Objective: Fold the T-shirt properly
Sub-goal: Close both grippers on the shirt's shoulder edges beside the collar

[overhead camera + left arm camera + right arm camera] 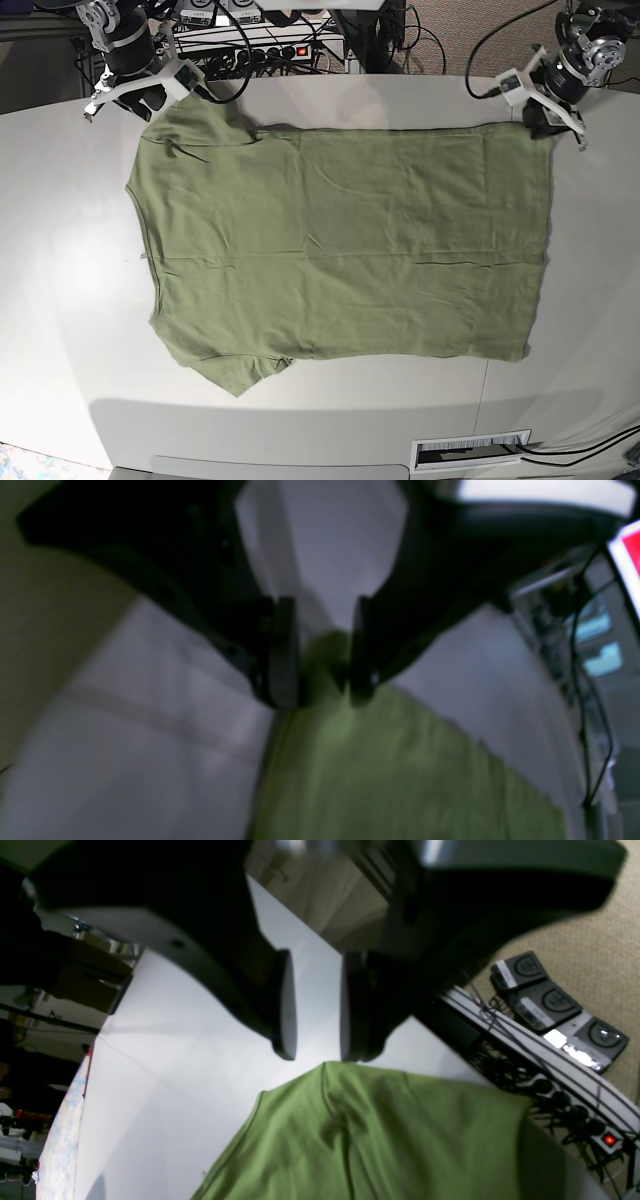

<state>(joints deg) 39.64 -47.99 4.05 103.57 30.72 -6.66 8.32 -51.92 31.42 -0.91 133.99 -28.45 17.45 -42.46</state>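
Fingers [287, 650] of our left gripper [320, 680] are part open at a blurred green corner of the T-shirt [340, 250]. Our right gripper [316, 1052] holds its fingers [286, 1000] slightly apart, well above a corner of the shirt's hem, with nothing between them. We see the T-shirt lying flat and spread across the grey desk [60, 300]. Beyond the far edge sit a power strip [285, 48] with a red light and black cables [440, 45]. We can read no writing anywhere.
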